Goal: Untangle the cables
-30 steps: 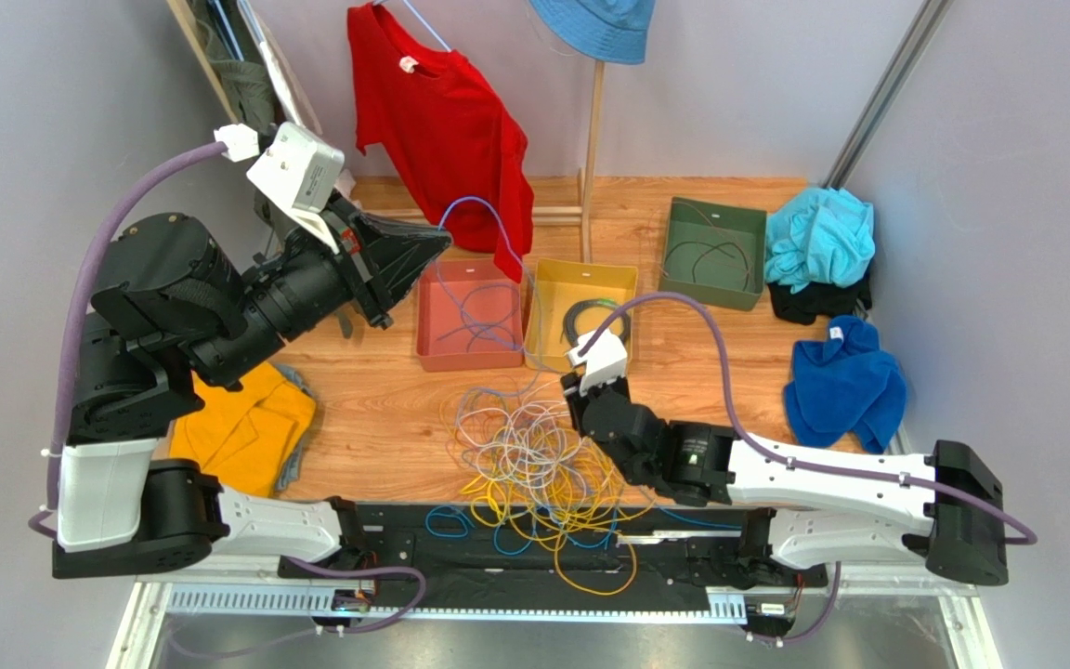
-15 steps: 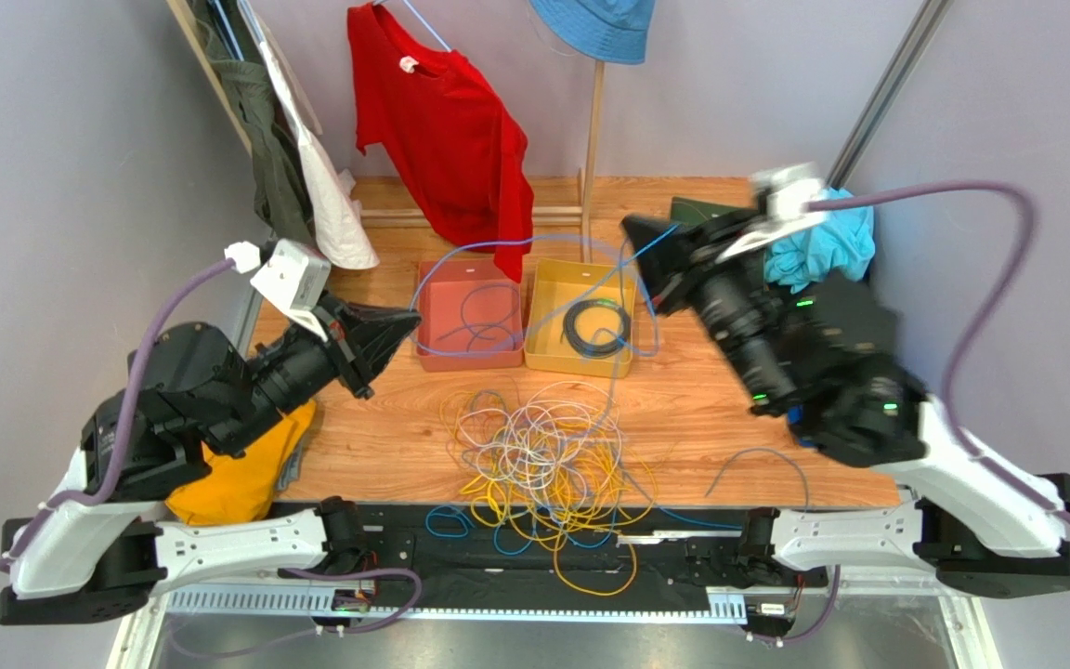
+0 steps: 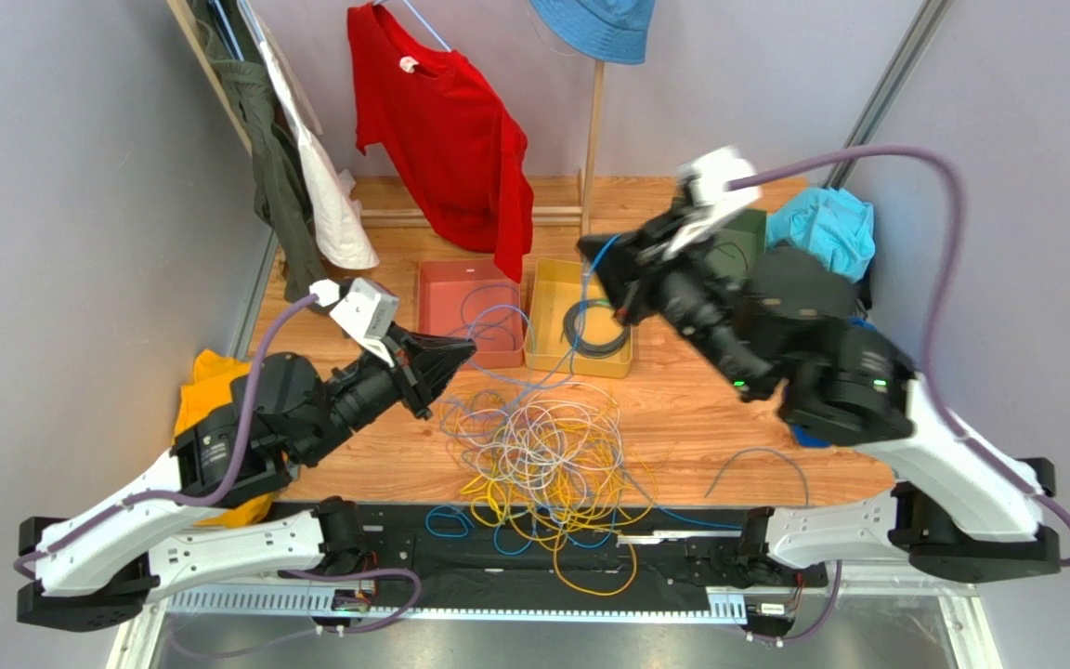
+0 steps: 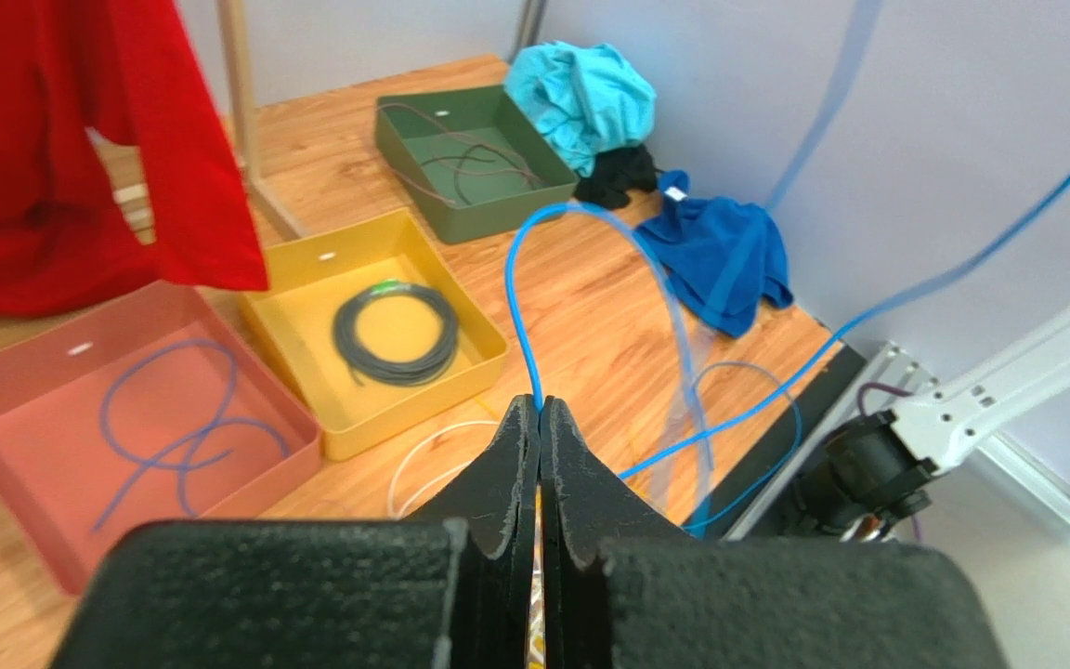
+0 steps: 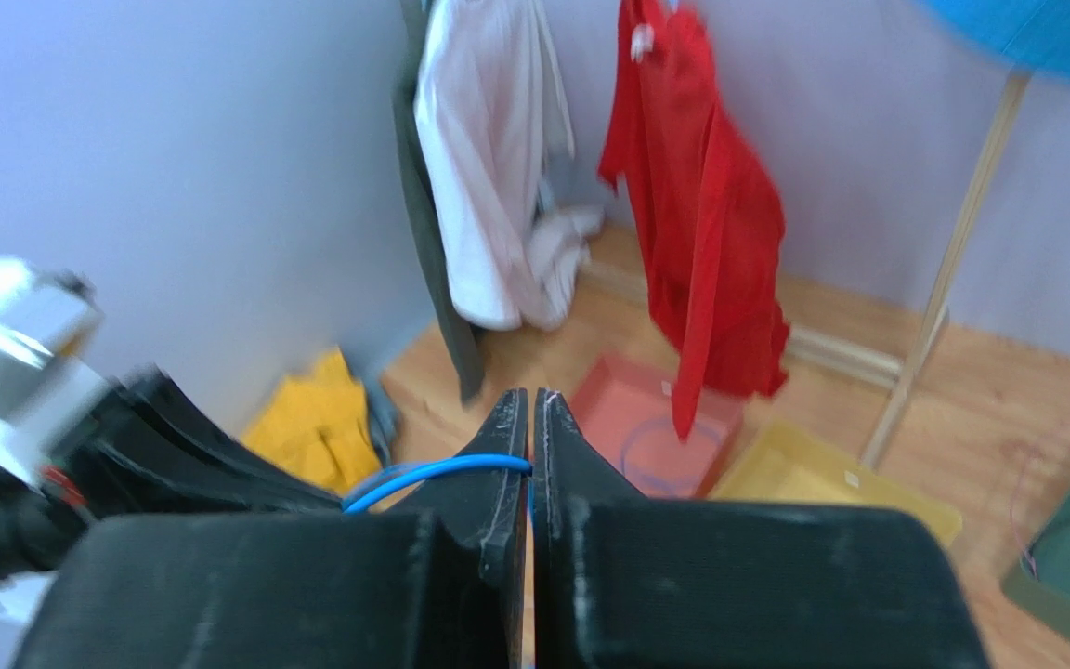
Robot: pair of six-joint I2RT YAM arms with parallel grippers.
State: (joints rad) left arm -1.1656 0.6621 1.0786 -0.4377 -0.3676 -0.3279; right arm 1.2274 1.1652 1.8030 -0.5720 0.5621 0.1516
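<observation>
The cables [image 3: 541,446] lie as a tangled heap of yellow, white-grey and purple loops on the wooden table, in front of the trays. My left gripper [image 3: 468,349] [image 4: 539,407] hangs well above the table at the heap's back left and is shut on a thin blue cable [image 4: 510,293]. That cable arcs up and falls back toward the table's front edge. Raised over the yellow tray, my right gripper [image 3: 587,251] [image 5: 530,397] is shut on the same blue cable [image 5: 429,474], which leaves its jaws to the left.
A red tray [image 3: 446,335] [image 4: 24,481] holds a purple wire. The yellow tray [image 3: 544,321] [image 4: 306,265] holds a dark coil [image 4: 394,332], and a green tray [image 4: 478,140] sits farther back. A red shirt [image 3: 450,126] hangs at the back. Yellow cloth [image 3: 199,383] lies left, blue cloths [image 4: 715,258] right.
My right gripper shut at the heap and rose to the back with the blue cable, then swung left. My left arm came down and forward toward the heap, still shut.
</observation>
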